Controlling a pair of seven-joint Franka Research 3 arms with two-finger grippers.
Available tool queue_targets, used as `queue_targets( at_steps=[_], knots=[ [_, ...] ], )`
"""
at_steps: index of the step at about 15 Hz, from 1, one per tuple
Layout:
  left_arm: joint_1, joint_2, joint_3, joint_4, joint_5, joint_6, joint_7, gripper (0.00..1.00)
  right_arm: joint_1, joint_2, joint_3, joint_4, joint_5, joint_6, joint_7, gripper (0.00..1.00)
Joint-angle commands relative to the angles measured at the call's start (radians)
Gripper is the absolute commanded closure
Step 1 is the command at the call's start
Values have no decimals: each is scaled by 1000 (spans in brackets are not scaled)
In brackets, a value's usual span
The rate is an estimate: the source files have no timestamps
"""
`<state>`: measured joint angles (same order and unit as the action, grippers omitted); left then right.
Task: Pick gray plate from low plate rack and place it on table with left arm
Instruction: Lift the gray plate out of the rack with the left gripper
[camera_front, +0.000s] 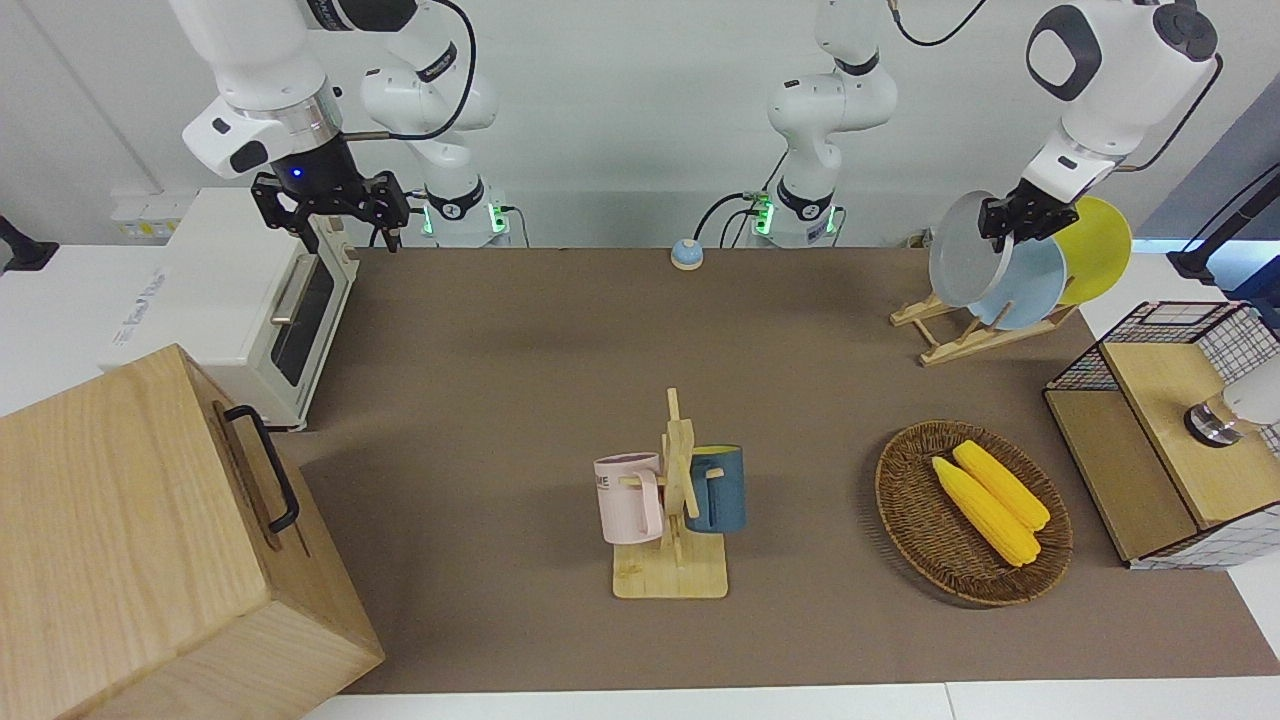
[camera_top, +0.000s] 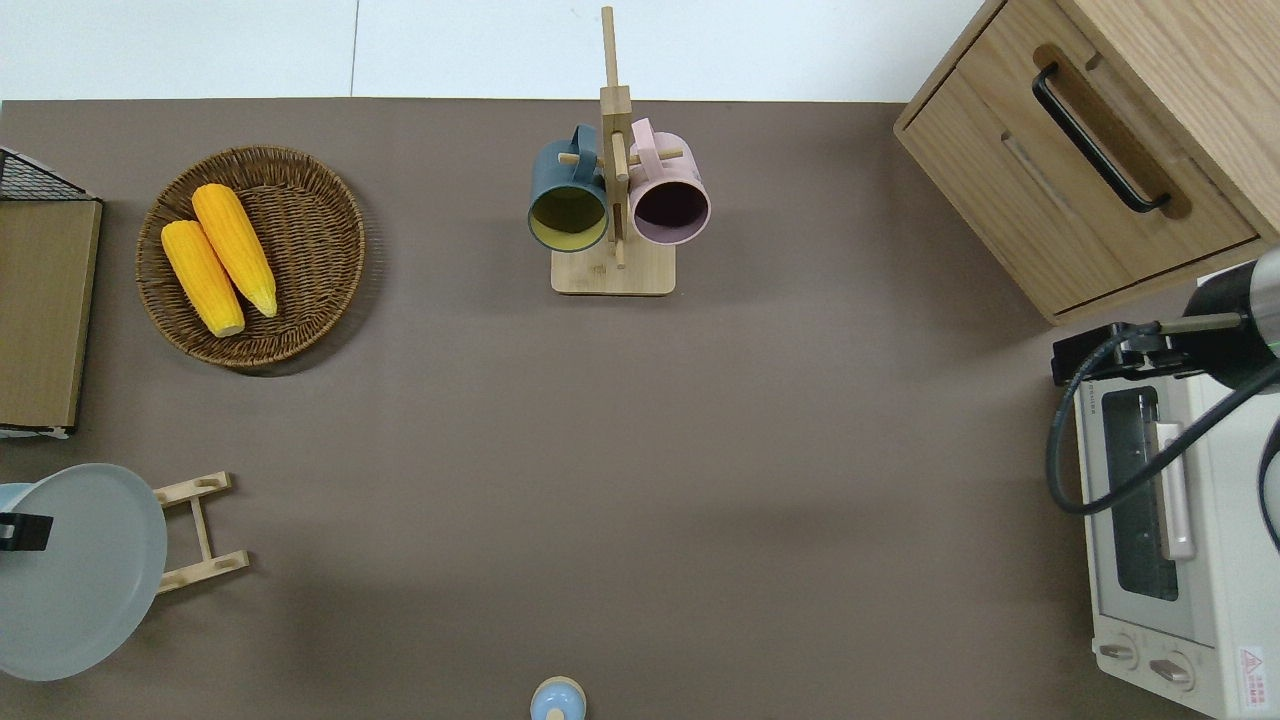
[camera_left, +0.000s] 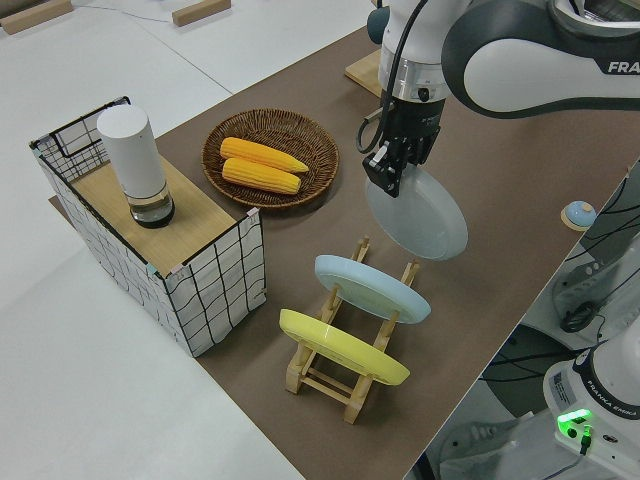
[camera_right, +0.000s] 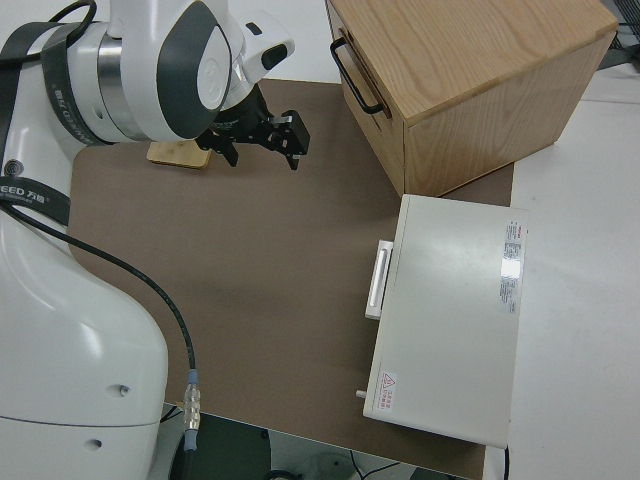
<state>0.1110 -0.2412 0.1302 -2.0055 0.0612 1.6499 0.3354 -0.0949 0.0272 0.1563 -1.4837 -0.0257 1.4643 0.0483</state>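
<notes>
My left gripper (camera_front: 1010, 228) is shut on the rim of the gray plate (camera_front: 960, 262) and holds it tilted in the air, clear of the low plate rack (camera_front: 960, 335). In the overhead view the gray plate (camera_top: 80, 570) hangs over the end of the rack (camera_top: 200, 530) nearer the robots, at the left arm's end of the table (camera_top: 700, 450). The left side view shows the gripper (camera_left: 385, 180) holding the plate (camera_left: 420, 215) above the rack (camera_left: 340, 375). My right arm is parked, its gripper (camera_front: 330, 215) open and empty.
A light blue plate (camera_front: 1030, 290) and a yellow plate (camera_front: 1100, 250) stand in the rack. Also on the table are a wicker basket (camera_front: 900, 510) of corn, a wire basket box (camera_front: 1170, 430), a mug stand (camera_front: 672, 500), a toaster oven (camera_front: 250, 300), a wooden cabinet (camera_front: 150, 540) and a small bell (camera_front: 686, 254).
</notes>
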Motion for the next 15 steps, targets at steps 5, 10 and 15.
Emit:
queue_targets(
  at_steps=[5, 10, 15],
  knots=[
    [-10, -16, -89, 54, -84, -177, -119, 1000, 8, 0, -6, 6, 3, -1, 4, 17],
    [-10, -10, -118, 39, -254, -199, -168, 1000, 8, 0, -6, 6, 3, -1, 4, 17],
    [-2, 31, -113, -16, -414, -174, -165, 1000, 8, 0, -6, 6, 3, -1, 4, 17]
  ],
)
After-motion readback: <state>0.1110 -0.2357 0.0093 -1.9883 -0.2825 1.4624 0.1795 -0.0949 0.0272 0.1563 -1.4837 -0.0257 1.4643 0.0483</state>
